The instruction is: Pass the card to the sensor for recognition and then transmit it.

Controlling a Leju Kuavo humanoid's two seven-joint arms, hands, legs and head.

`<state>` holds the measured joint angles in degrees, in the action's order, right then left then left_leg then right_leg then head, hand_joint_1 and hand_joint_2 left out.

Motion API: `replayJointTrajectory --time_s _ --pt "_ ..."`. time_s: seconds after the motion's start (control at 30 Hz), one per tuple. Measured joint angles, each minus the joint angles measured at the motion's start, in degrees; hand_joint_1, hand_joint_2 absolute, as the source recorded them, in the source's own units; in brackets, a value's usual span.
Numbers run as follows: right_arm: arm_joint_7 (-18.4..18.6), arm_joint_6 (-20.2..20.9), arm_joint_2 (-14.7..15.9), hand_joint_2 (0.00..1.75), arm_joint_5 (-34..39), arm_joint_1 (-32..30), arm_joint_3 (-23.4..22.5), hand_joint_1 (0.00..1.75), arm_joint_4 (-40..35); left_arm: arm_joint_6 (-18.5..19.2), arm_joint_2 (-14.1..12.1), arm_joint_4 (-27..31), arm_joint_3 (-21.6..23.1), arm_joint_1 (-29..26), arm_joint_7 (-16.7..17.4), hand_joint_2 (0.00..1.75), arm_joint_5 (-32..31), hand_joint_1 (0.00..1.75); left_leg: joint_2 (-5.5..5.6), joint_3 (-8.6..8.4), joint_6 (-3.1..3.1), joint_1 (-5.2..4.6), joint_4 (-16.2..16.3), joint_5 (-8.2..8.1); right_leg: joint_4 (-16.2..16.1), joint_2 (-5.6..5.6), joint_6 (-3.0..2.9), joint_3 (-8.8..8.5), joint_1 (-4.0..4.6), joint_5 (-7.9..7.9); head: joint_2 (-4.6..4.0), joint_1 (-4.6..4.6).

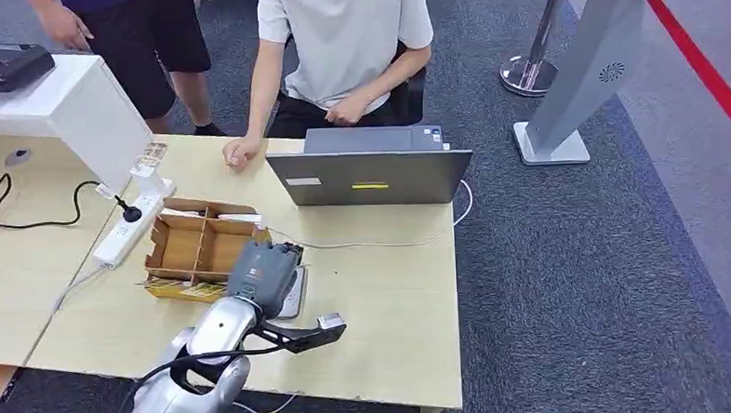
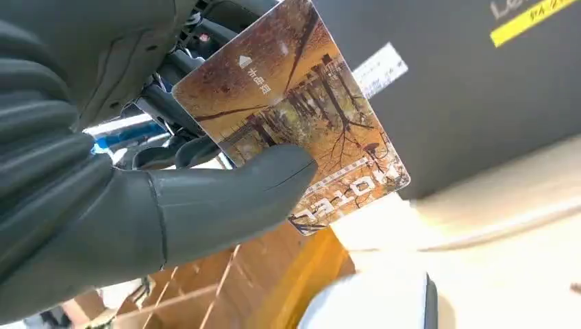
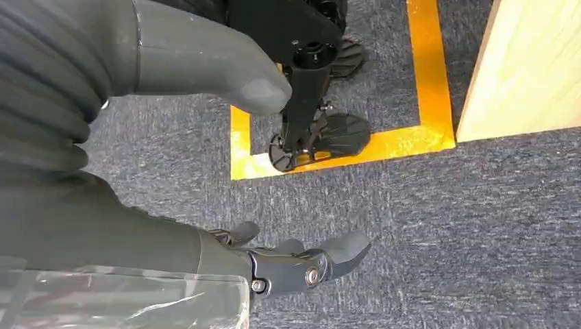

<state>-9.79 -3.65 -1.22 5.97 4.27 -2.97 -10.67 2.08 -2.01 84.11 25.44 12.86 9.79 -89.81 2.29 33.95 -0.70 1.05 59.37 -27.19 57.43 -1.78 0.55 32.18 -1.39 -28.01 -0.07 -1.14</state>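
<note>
My left hand (image 2: 137,205) pinches the card (image 2: 301,123) between thumb and fingers (image 2: 171,154), above the table (image 1: 384,289). My right hand (image 3: 205,171) hangs with fingers spread, holding nothing.

You've got a grey laptop (image 1: 369,165) on the pale wooden desk (image 1: 384,299), white power strip (image 1: 135,226) near it, seated person (image 1: 336,49) behind.

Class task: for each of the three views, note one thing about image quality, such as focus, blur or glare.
Head view: evenly lit, sharp, no glare on the table. Left wrist view: card sharp, the white object below it blurred. Right wrist view: carpet sharp, right hand in focus, pale reflections on the clear cover.
</note>
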Motion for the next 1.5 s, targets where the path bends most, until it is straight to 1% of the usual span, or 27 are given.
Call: replayJointTrajectory --time_s 0.27,0.43,0.67,0.83,1.17,1.3,1.33,1.4,1.47,1.5 --pt "0.7 0.1 0.0 1.75 -0.9 0.1 0.0 0.0 0.0 0.2 0.0 -1.4 -2.5 -0.8 3.1 1.75 -0.2 1.75 0.01 0.01 0.0 0.0 0.0 0.0 0.0 0.01 0.0 -0.01 0.0 0.0 0.0 0.0" --pt "0.9 0.1 0.0 1.75 -1.5 0.1 0.0 0.0 0.0 0.2 -0.1 -2.0 -4.5 -1.2 3.9 1.75 -0.2 1.75 0.01 0.01 0.0 0.0 0.0 0.0 0.0 0.01 0.0 -0.01 0.0 0.0 0.0 0.02" --pt "1.3 0.2 0.0 1.75 -1.9 0.4 0.0 0.0 0.0 0.5 0.0 -3.2 -6.3 -1.4 4.2 1.75 -0.2 1.75 0.01 0.01 0.0 0.0 0.0 0.0 0.0 0.01 0.0 -0.01 0.0 0.0 0.0 0.0" --pt "1.5 0.4 0.0 1.75 -2.0 0.4 0.0 0.0 0.0 0.5 0.4 -4.4 -6.5 -1.6 3.0 1.75 -0.2 1.75 0.02 0.01 0.0 0.0 0.0 0.0 0.0 0.03 0.0 -0.01 0.0 0.0 0.0 0.0" --pt "1.8 0.8 0.0 1.75 -2.8 0.4 0.0 0.0 0.0 1.6 2.8 -7.8 -8.2 -1.9 -3.5 1.75 0.5 1.75 0.03 0.0 0.0 0.0 0.0 0.0 0.0 0.04 0.0 -0.03 0.0 0.0 0.0 0.0" --pt "1.8 0.8 0.0 1.75 -2.8 0.4 0.0 0.0 0.0 1.9 3.4 -8.4 -8.5 -1.8 -4.5 1.75 1.1 1.75 0.04 -0.02 0.0 0.0 0.0 0.01 0.0 0.06 0.0 -0.04 0.0 0.0 0.0 0.0" --pt "1.8 0.8 0.0 1.75 -2.8 0.4 0.0 0.0 0.0 1.4 3.4 -8.5 -8.6 -1.7 -4.6 1.75 1.2 1.75 0.04 -0.02 0.04 0.0 0.0 0.03 0.0 0.06 0.01 -0.05 0.0 0.0 0.0 0.0" --pt "1.8 0.8 0.0 1.75 -2.9 0.3 0.0 0.0 0.0 -1.0 3.6 -8.5 -8.6 -1.7 -4.6 1.75 0.7 1.75 0.04 -0.02 0.03 0.0 0.0 0.03 0.0 0.06 0.03 -0.04 0.0 0.02 0.0 0.02" --pt "1.8 0.8 0.0 1.75 -3.0 0.3 0.0 0.0 0.0 -4.4 3.7 -8.2 -8.6 -1.7 -4.6 1.75 0.1 1.75 0.04 -0.02 0.02 0.0 0.0 0.07 0.0 0.06 0.03 -0.03 0.0 0.03 0.0 0.0" --pt "1.7 0.8 0.0 1.75 -3.0 0.3 -0.2 0.0 0.0 -6.3 3.7 -7.1 -8.6 -1.6 -4.6 1.75 0.0 1.75 0.04 -0.01 0.02 0.0 0.0 0.07 0.0 0.06 0.03 -0.03 0.0 0.04 0.0 0.02"
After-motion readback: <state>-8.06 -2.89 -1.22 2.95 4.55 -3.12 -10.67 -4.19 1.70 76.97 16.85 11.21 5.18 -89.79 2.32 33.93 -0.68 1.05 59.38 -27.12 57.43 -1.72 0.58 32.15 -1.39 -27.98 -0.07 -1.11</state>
